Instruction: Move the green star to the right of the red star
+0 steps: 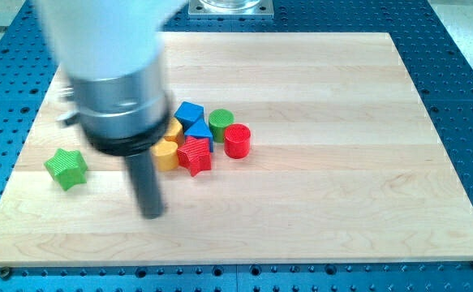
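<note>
The green star [66, 168] lies alone near the view's left edge of the wooden board [317, 203]. The red star [195, 154] sits in a cluster near the board's middle. My tip [152, 214] is moving low over the board, to the right of and below the green star, and to the left of and below the red star. It touches no block. The arm's body hides part of the cluster's left side.
Around the red star lie a red cylinder [237, 140], a green cylinder [221, 124], a blue cube [189, 113], a blue triangular block [197, 131] and two yellow blocks [166, 153], one partly hidden. A blue perforated table [463, 97] surrounds the board.
</note>
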Available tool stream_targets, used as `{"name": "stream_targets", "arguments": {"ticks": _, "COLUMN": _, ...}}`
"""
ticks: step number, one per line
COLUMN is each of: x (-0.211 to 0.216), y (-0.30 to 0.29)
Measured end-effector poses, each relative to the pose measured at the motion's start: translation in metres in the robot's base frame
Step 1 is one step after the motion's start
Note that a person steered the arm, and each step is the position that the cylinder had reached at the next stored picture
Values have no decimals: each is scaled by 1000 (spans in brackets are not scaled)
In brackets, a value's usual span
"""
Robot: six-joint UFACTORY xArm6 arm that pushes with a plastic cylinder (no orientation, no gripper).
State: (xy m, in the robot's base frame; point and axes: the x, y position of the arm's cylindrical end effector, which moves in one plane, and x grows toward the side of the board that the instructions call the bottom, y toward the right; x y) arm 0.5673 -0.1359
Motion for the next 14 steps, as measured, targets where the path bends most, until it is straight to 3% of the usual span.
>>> {"name": "stream_targets", "arguments": {"ticks": 1, "x": 3, "y": -109}}
{"name": "stream_targets", "arguments": {"ticks": 2, "x": -55, "y": -134}}
{"name": "stream_targets", "arguments": {"ticks": 3, "x": -61, "y": -93}}
{"name": "stream_targets", "arguments": {"ticks": 4, "x": -57, "y": 13}}
{"name": "stream_targets", "arguments": {"ticks": 5, "x": -43, "y": 42}}
{"name": "stream_targets", "arguments": {"ticks": 6, "x": -15, "y": 9}}
{"name": "stream_targets", "arguments": {"ticks": 9, "x": -19, "y": 97}}
{"name": "stream_targets", "arguments": {"ticks": 14, "x": -23, "y": 154}}
